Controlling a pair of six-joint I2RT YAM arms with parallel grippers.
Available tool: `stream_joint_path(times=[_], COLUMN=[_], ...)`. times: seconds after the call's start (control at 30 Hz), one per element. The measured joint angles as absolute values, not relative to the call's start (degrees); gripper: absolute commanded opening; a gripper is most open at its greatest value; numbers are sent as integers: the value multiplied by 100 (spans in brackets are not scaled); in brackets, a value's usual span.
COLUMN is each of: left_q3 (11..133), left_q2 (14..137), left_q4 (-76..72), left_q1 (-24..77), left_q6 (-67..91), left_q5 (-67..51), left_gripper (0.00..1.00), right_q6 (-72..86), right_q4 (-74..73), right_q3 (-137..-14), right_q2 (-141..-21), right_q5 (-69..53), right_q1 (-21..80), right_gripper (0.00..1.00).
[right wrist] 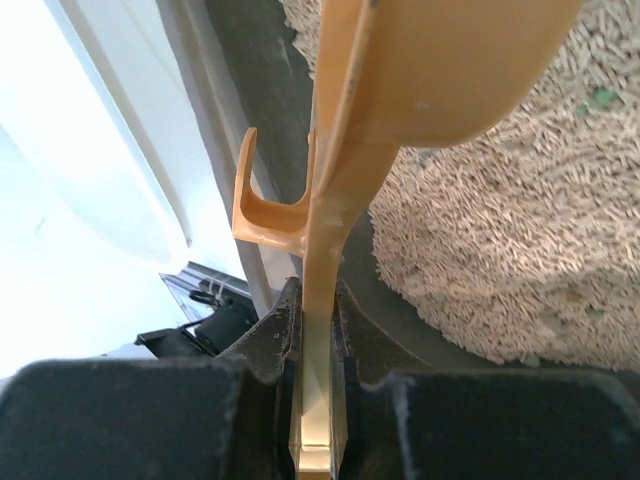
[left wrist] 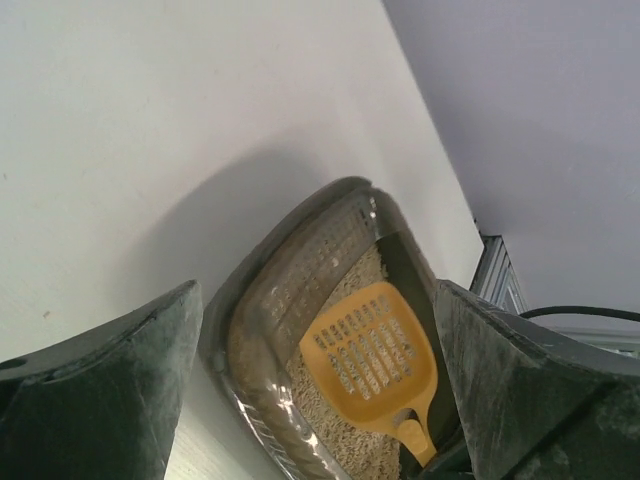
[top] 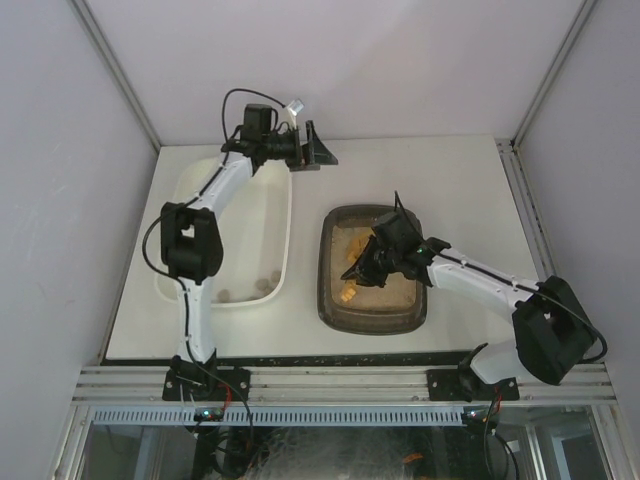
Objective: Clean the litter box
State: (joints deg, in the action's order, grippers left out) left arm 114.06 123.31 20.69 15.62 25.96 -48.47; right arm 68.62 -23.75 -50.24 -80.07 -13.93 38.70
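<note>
Though pellets [right wrist: 500,250] beige, litter box [top: 372,326] dark grey-brown, round-cornered

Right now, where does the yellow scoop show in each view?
Top external: the scoop sits centre-right, inside the litter box, under the right claw.
Left wrist: the scoop is at bottom centre, over the litter.
Right wrist: the scoop runs up the centre, handle clamped in the right claw.
Shared landmark: the litter box's dark rim.
</note>
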Motion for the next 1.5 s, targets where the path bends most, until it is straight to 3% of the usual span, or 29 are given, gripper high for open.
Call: stream_joint_path(times=[0.67, 1.07, 1.5], left_q3=[9959, 9487, 10551], left_q2=[12215, 11955, 12228], left_q4=[1728, 1693, 2510], left_q1=[1712, 1715, 1874], left_q6=[2180, 1909, 1214], left_q5=[-4617, -4530, -4539], left_gripper=[100, 100, 100], right_q6=[6665, 7644, 7961], right_q4=[-1194, 1575, 368], right_q3=[-4711, -3400, -3439], right_q2=[-8689, -9021, -7856], right_q5=[-2067, -2862, -3197], right_q1=[3476, 3081, 2403], right_gripper=[0, 0, 0])
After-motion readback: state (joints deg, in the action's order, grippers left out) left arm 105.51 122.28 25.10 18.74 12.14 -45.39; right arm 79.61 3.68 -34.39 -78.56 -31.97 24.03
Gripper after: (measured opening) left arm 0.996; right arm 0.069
